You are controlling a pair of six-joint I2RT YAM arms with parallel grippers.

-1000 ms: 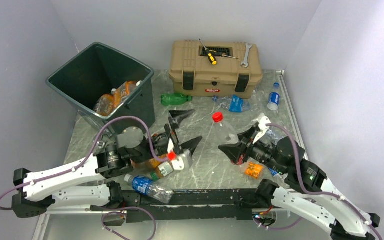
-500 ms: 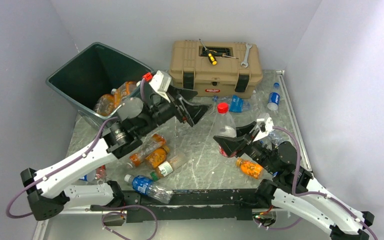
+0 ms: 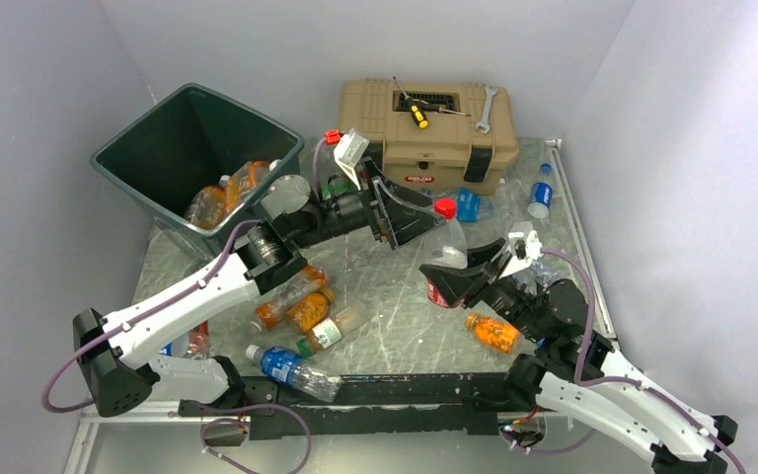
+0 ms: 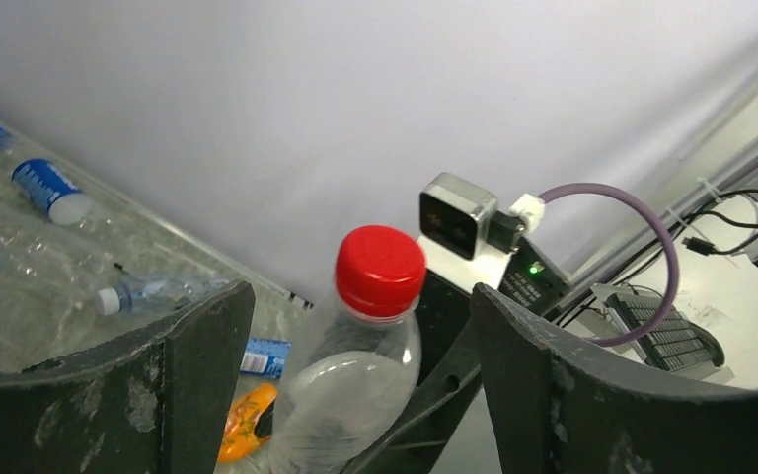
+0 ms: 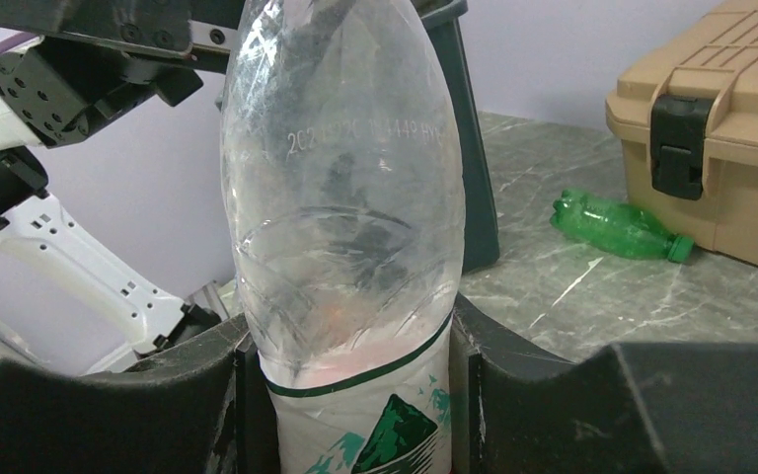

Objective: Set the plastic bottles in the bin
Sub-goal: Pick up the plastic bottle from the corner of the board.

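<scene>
Pinching a clear, red-capped bottle point(image 5: 341, 197) low around its label, the right gripper point(image 5: 350, 395) holds it upright mid-table, well apart from the bin point(image 3: 118, 163). The left gripper point(image 4: 360, 294) hangs spread near the cap. The thin, light walls would likely crumple; the stiffer neck looks the surest hold.

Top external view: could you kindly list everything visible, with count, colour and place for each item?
bin: one, dark green, far left.
bottles in bin: several, mostly orange.
toolbox: one, tan, far centre.
screwdriver: one, yellow-handled, on toolbox.
wrench: one, silver, on toolbox.
loose bottles: roughly ten, orange or clear, scattered mid-scene.
red-capped bottle: one, clear, upright, centre.
left claw: black, open, by its cap.
right claw: black, shut on its lower body.
</scene>
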